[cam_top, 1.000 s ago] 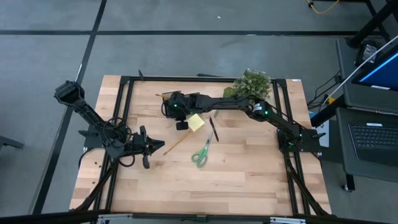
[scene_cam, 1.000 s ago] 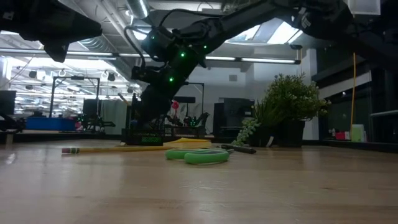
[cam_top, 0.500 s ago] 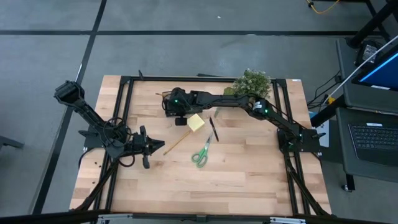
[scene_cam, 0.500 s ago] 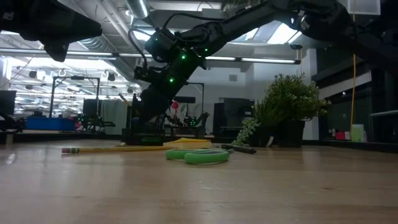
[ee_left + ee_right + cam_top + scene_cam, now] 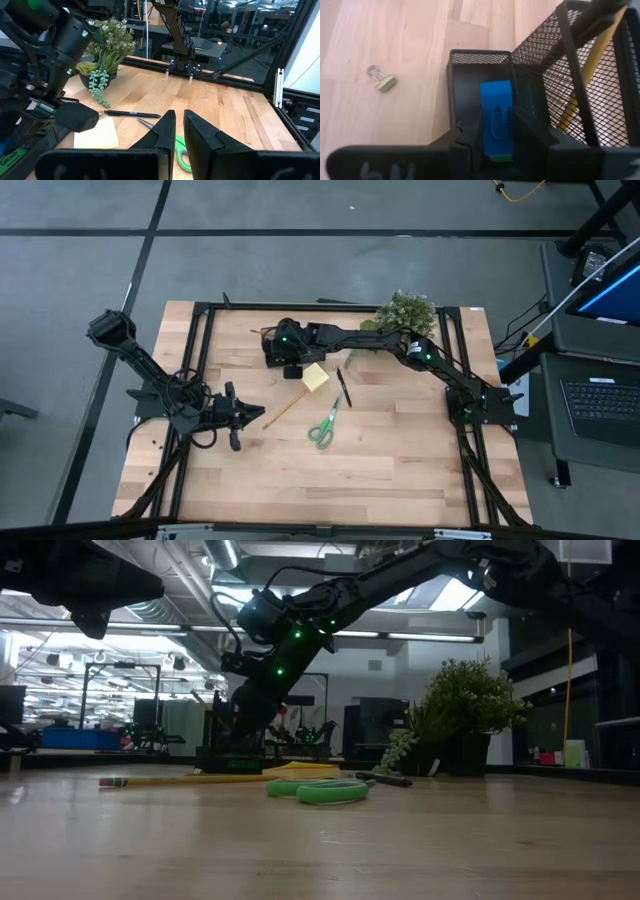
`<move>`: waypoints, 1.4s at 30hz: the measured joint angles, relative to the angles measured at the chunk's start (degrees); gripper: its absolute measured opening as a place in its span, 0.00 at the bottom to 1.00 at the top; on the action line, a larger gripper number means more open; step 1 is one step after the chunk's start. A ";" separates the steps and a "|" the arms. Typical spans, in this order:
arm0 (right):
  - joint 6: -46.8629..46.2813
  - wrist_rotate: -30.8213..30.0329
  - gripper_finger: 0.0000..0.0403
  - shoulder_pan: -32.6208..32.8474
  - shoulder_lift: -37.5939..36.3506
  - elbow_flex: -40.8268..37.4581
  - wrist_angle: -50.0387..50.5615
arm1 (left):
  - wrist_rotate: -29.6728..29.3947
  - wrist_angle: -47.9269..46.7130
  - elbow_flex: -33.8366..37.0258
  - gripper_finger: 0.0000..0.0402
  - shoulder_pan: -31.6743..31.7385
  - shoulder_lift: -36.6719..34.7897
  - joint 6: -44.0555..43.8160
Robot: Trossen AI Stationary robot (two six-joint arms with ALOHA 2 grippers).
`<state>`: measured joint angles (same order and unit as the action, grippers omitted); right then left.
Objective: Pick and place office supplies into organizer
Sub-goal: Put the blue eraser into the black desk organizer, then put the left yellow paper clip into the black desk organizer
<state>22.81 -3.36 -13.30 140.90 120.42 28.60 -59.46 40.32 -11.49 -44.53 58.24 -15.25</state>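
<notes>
The right gripper (image 5: 290, 363) hangs over the organizer (image 5: 535, 95) near the table's far edge, clamped on a blue piece (image 5: 496, 117). The left gripper (image 5: 250, 416), fingers together, waits left of the scissors (image 5: 323, 426).

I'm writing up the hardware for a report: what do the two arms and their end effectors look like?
Both arms are dark, slim and jointed, with black cables. The right arm carries small green lights near the right end effector. The left end effector has two dark, wedge-shaped fingers.
</notes>
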 joint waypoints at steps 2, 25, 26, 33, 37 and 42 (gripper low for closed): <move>0.00 -0.01 0.25 -0.01 0.00 0.00 0.00 | 0.00 0.00 0.00 0.08 0.00 0.00 -0.02; -0.04 0.00 0.39 -0.02 -0.09 0.02 0.12 | 0.00 0.09 0.00 0.08 0.00 0.00 -0.63; -0.04 0.00 0.40 -0.02 -0.09 0.25 0.22 | 0.00 0.09 0.00 0.08 0.01 0.00 -0.64; 0.07 -0.02 0.39 0.50 -0.17 5.27 5.37 | 0.00 0.09 0.00 0.08 0.02 0.00 0.27; -1.36 -1.82 0.36 0.57 -0.17 10.89 14.13 | -0.01 0.15 0.00 0.08 0.00 0.00 3.46; -4.10 -2.90 0.13 0.58 -2.47 13.43 22.77 | -0.02 0.20 0.00 0.08 0.00 -0.02 4.43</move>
<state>18.71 -6.26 -12.72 138.44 133.85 51.37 -59.48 40.51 -11.49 -44.53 58.22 -10.82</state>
